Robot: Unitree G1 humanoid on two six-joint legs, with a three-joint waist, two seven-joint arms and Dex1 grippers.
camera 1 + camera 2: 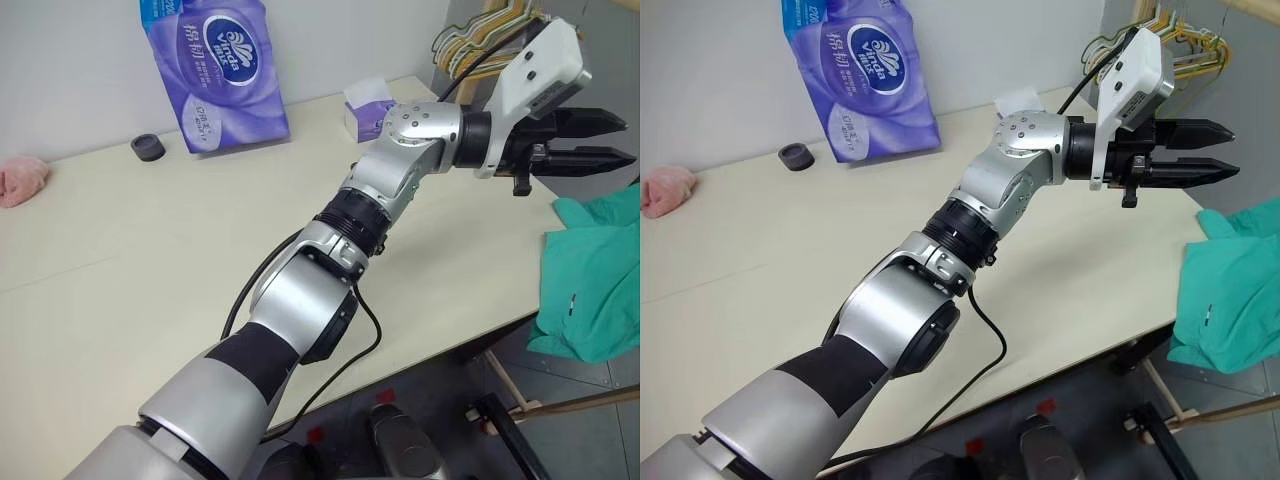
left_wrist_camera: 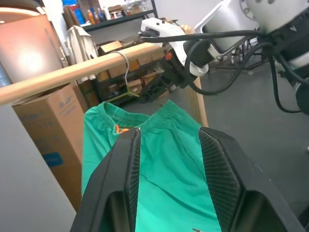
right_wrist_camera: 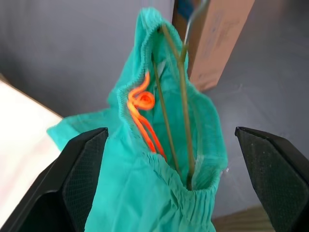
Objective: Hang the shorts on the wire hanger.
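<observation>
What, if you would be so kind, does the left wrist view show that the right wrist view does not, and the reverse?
Left wrist view alone: a round pale wooden rail with the curved hook of the thin yellow-green wire hanger over it, the white and black right gripper nearby, and cluttered storage shelves.

Right wrist view alone: the hanger's wire running down inside the gathered waistband, the whole curled orange drawstring, and the right jaws spread wide.

Both: the teal-green fabric shorts on that hanger and a brown cardboard box.
</observation>
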